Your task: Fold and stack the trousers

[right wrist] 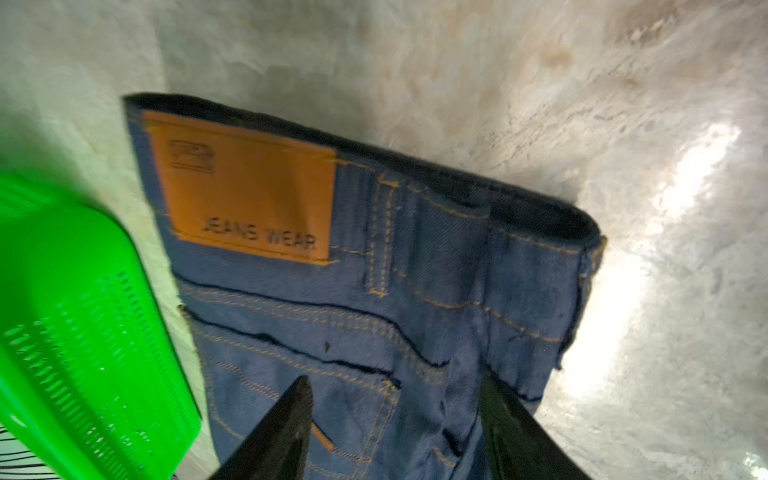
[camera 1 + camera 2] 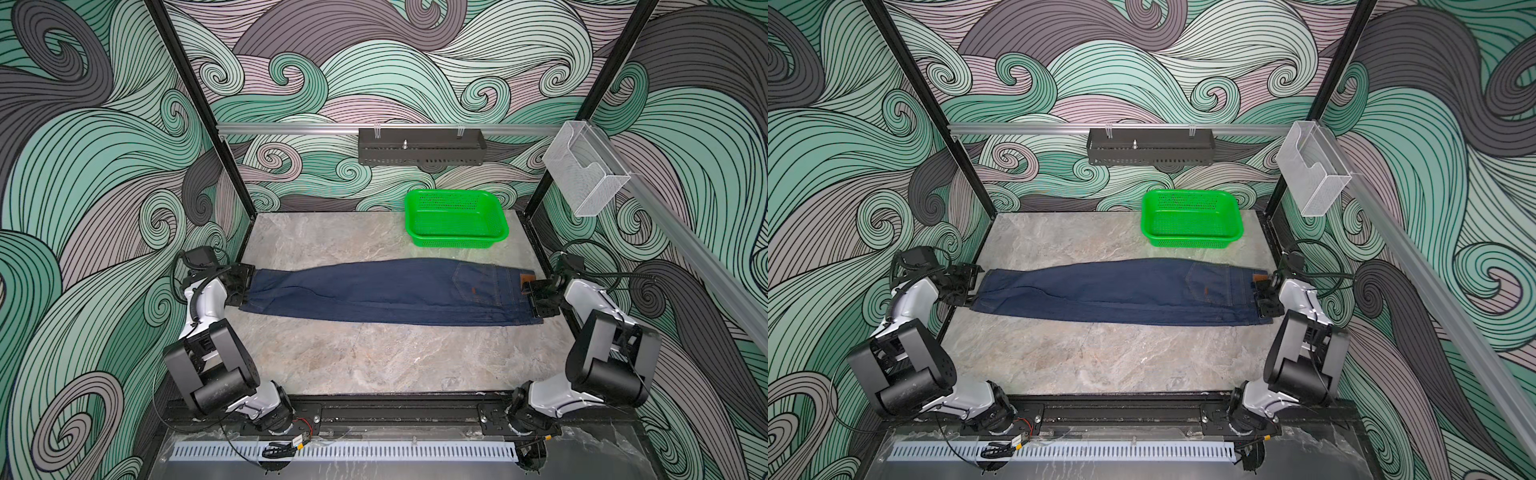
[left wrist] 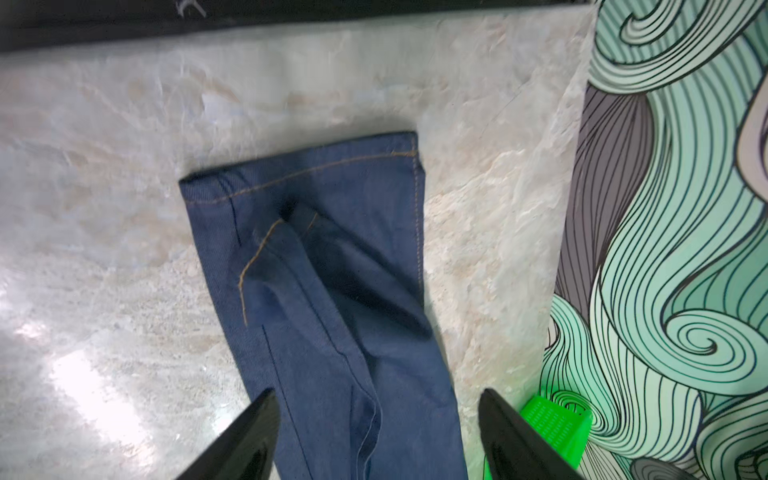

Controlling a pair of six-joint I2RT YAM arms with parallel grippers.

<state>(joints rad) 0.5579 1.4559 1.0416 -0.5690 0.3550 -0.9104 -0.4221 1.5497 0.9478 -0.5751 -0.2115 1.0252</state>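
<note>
Navy denim trousers [image 2: 374,291] — long flat strip, tan leather patch [image 1: 245,187], marbled tabletop [image 2: 374,365]

A: Jeans [image 2: 374,291]?
B: Dark navy denim in both top views, a mid blue in the wrist views. Orange-tan stitching [image 3: 316,169] along hem, seams and pocket.
A: Patch [image 1: 249,187]?
B: Tan-orange, with dark lettering and a small dark logo.
A: Basket [image 2: 453,241]?
B: Bright green, patterned with rows of fine slots.
A: Table [image 2: 374,357]?
B: Grey marble look, with beige and white veining and pale glossy patches.
A: Walls [image 2: 104,166]?
B: Swirling waves in mint, teal, pale mauve and charcoal, all lined in black.
A: Arms [image 2: 205,297]?
B: White shells, black joints and cables.
A: Up on the rail [image 2: 291,129]?
B: Silver rail; matt black tray [image 2: 419,147]; white mesh box [image 2: 582,178].
</note>
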